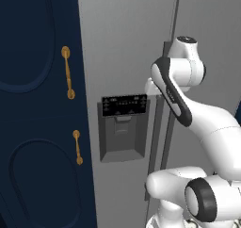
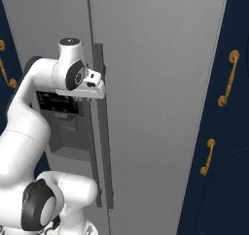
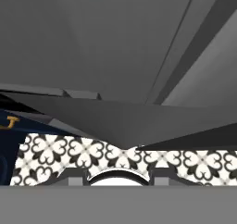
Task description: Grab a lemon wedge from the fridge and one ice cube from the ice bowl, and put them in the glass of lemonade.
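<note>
Neither of the task's two deliveries looks done: the fridge [image 1: 127, 43] stands with both grey doors closed, so the lemon wedge, judged to be inside, is out of sight behind them, and the ice bowl and glass of lemonade cannot be placed from these pictures. The arm reaches up to the seam between the two doors, where the end effector [image 2: 97, 86] sits right at the dark vertical door handles [image 2: 103, 132], just right of the black dispenser panel [image 1: 124, 105]. Whether its fingers are clamped on a handle or merely beside it cannot be told, since the white hand hides them in both base views and the hand view looks steeply along the grey door surface down to the patterned floor [image 3: 55, 156]. The step in hand appears to be opening the fridge. Still left, by this reading: pull a door open, pick out the wedge, carry it to the glass, then fetch one ice cube. Navy cabinets [image 1: 37, 104] flank the fridge on both sides.
</note>
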Tool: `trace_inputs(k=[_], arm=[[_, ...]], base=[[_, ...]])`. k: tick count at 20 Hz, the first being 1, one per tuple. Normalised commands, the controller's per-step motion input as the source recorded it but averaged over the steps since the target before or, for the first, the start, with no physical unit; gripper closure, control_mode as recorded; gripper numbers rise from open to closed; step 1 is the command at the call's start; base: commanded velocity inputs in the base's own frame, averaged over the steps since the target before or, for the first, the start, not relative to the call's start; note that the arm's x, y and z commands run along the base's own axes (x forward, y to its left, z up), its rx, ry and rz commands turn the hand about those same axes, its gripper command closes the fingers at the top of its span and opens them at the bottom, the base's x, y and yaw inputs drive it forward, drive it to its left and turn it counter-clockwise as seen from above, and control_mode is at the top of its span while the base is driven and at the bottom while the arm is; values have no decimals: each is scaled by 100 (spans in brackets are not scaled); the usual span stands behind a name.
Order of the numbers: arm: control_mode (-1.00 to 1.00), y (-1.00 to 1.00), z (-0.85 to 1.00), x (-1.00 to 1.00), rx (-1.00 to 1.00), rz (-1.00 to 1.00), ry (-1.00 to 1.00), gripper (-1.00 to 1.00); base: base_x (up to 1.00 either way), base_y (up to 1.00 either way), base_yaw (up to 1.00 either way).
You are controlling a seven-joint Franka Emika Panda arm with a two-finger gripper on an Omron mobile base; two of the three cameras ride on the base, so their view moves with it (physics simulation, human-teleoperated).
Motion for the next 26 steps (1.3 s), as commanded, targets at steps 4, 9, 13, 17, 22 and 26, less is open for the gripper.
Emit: trace_inputs(k=[4, 9, 13, 17, 22, 26], arm=[[-100, 0, 0, -9, 0, 0, 0, -100], [-100, 0, 0, -17, 0, 0, 0, -100], [-100, -1, -2, -41, 0, 0, 0, -100], [-100, -2, -8, -55, 0, -1, 0, -100], [100, 4, -11, -21, -2, 1, 0, -100], [100, 0, 0, 0, 0, 0, 0, -100]], base=[[0, 0, 0], [0, 0, 0], [0, 0, 0], [0, 0, 0], [0, 5, 14], [1, 11, 63]])
